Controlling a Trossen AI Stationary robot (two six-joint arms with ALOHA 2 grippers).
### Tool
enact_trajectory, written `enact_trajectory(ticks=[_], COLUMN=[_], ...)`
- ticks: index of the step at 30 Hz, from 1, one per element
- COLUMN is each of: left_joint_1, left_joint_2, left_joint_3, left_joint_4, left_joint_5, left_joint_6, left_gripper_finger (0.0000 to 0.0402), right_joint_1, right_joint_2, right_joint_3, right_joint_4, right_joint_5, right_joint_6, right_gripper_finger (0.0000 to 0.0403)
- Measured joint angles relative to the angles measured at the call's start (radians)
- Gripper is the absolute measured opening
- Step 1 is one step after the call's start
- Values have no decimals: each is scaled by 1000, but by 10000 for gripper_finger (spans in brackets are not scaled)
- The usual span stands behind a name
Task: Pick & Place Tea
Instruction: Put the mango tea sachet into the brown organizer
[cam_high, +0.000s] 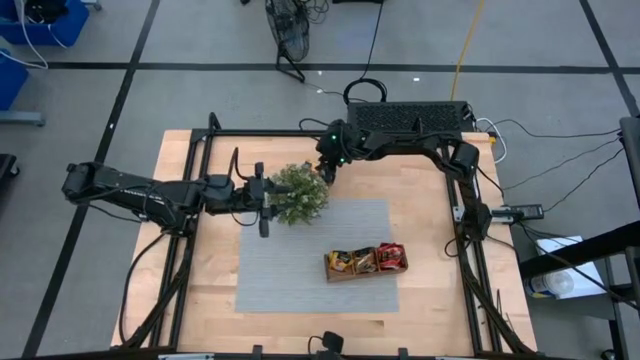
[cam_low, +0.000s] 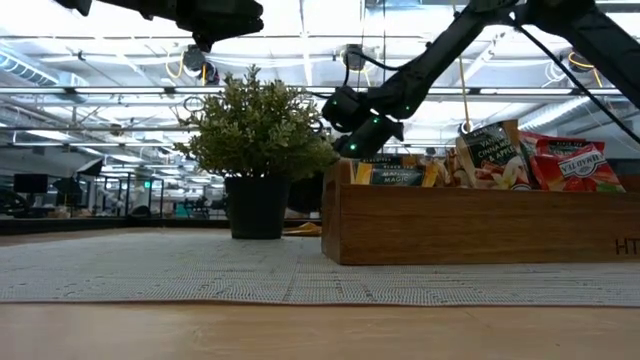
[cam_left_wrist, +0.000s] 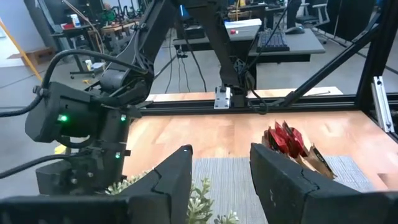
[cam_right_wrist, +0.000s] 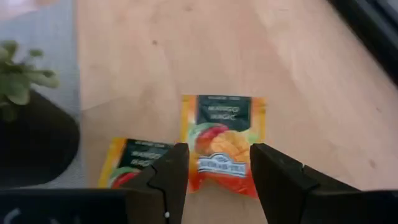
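While the left gripper (cam_high: 264, 205) waits with fingers spread over the potted plant (cam_high: 298, 193), the right gripper (cam_right_wrist: 214, 180) hovers, fingers spread and empty, directly above a Mango Magic tea sachet (cam_right_wrist: 224, 143) lying flat on bare wood just beyond the plant, far from the wooden tray (cam_high: 366, 270); a second sachet (cam_right_wrist: 134, 162) lies just beside it.
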Motion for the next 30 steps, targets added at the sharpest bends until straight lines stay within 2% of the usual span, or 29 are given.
enact_trajectory(ticks=[4,9,13,16,19,23,30], left_joint_1=[0,0,1,3,9,18,20], left_joint_2=[0,0,0,0,0,0,0], left_joint_3=[0,0,0,0,0,0,1], left_joint_4=[0,-4,-4,1,4,7,6], left_joint_5=[0,-1,-1,-1,-2,-2,-2], left_joint_6=[0,0,2,3,3,2,-8], left_gripper_finger=[166,166,166,166,166,166,166], right_joint_1=[-7,-19,-21,-26,-42,-67,-89], right_joint_2=[0,-4,-40,-53,-52,-53,4], right_joint_3=[0,0,0,60,151,218,222], right_joint_4=[-39,-105,-162,-274,-410,-375,-294], right_joint_5=[-74,-154,-148,-127,-174,-299,-468], right_joint_6=[10,-11,-67,-89,-97,-38,86], right_gripper_finger=[130,59,7,4,1,0,0])
